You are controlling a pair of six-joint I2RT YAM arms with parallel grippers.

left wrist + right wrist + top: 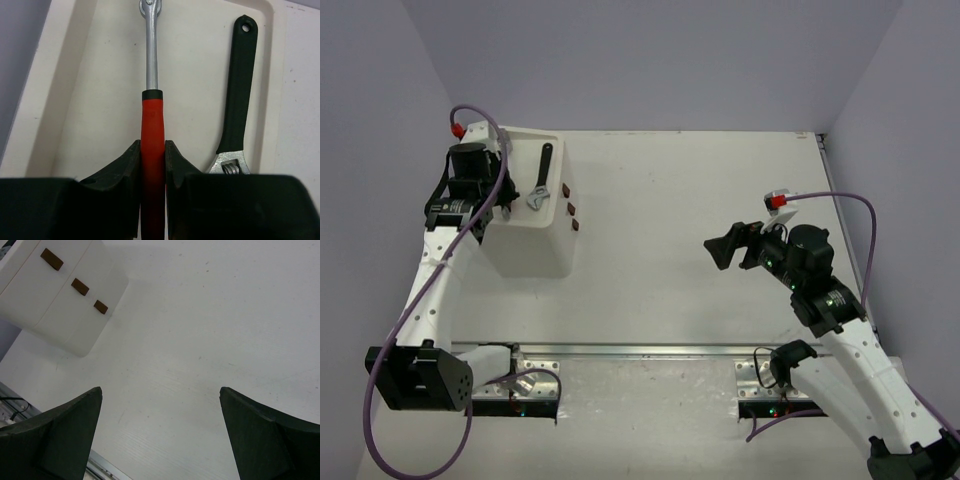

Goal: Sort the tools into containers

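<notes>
My left gripper (152,146) is shut on the red handle of a tool (152,120) with a silver shaft. The shaft points away over the shallow tray top of the white container (100,75). A black-handled adjustable wrench (240,85) lies flat in that tray just to the right, its silver jaw end nearest my fingers. From above, the left gripper (480,195) hangs over the tray's left side, beside the black wrench (543,178). My right gripper (725,247) stands open and empty above bare table, its fingertips (95,392) far apart. No other tools show.
The container (60,295) has three dark-red drawer knobs (570,209) on its right face. A metal rail (650,350) runs along the near table edge between the arm bases. Grey walls close in the table at the back and both sides.
</notes>
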